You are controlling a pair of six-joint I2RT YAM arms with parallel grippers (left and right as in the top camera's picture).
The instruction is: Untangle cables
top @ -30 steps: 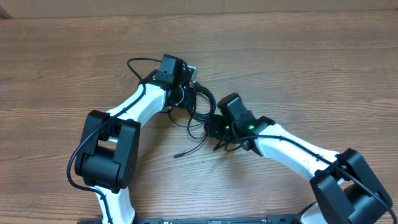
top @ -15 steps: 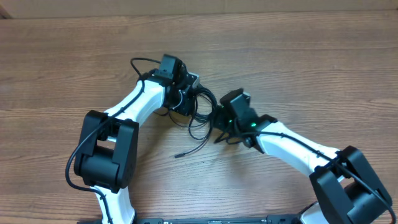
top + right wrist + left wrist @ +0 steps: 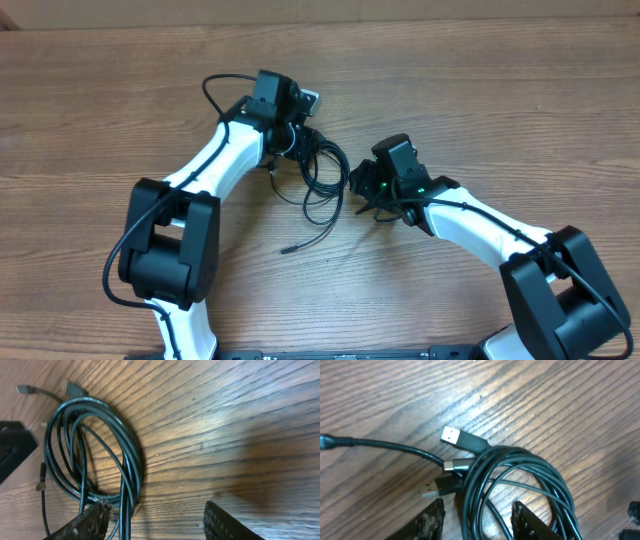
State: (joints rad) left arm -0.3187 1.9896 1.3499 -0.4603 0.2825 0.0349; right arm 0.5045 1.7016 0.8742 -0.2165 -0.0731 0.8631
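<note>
The cables (image 3: pixel 318 188) are thin black cords bunched in loose loops on the wooden table between my two arms. My left gripper (image 3: pixel 298 140) sits at the bundle's upper left. In the left wrist view it (image 3: pixel 477 504) stands open, with several strands of the cables (image 3: pixel 470 505) running between its fingers without being pinched. Three plug ends (image 3: pixel 454 436) lie just beyond the fingers. My right gripper (image 3: pixel 362 190) is at the bundle's right edge. It (image 3: pixel 156 506) is open over bare wood, and the looped cables (image 3: pixel 131 495) pass just beside its left finger (image 3: pixel 90 521).
One loose cable end (image 3: pixel 285 249) trails toward the front of the table. The thick black robot cable (image 3: pixel 215 85) arcs off my left arm. Wooden table (image 3: pixel 500 90) stretches behind and to both sides.
My left gripper's jaws have widened and it has shifted slightly toward the far side. My right gripper has drawn back to the right, off the bundle. The loops barely shifted.
</note>
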